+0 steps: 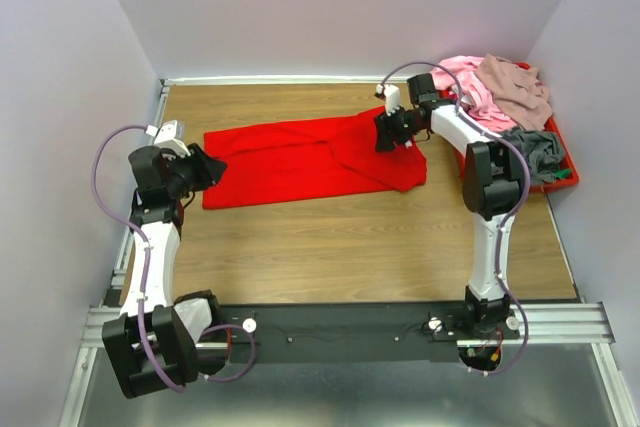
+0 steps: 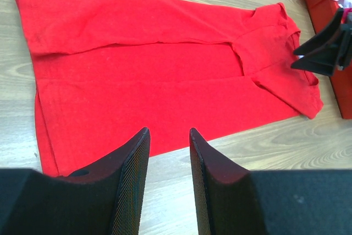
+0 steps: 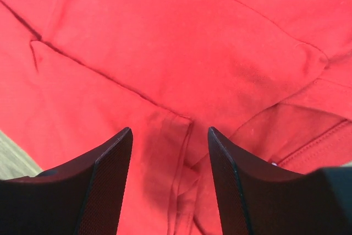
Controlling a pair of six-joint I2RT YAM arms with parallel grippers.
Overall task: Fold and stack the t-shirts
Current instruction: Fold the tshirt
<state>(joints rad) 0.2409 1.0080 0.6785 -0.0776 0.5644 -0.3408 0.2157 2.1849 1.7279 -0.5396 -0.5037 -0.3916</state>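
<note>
now, red t-shirt (image 1: 300,157): partly folded, flat on the worktop (image 1: 350,237)
left hand (image 2: 169,136): narrowly parted, empty, at its left end
right hand (image 3: 169,133): wide, empty, over the collar end
other t-shirts (image 1: 500,92): heaped in tray (image 1: 565,162)

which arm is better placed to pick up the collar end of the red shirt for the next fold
Right, most likely. The right arm hangs with open jaws directly over the collar end of the red shirt. The left arm is at the hem end, the shirt's whole length away.

Red t-shirt (image 1: 300,162) flat, sides folded inward; pink, beige, grey t-shirts (image 1: 505,97) heaped far right.
</note>
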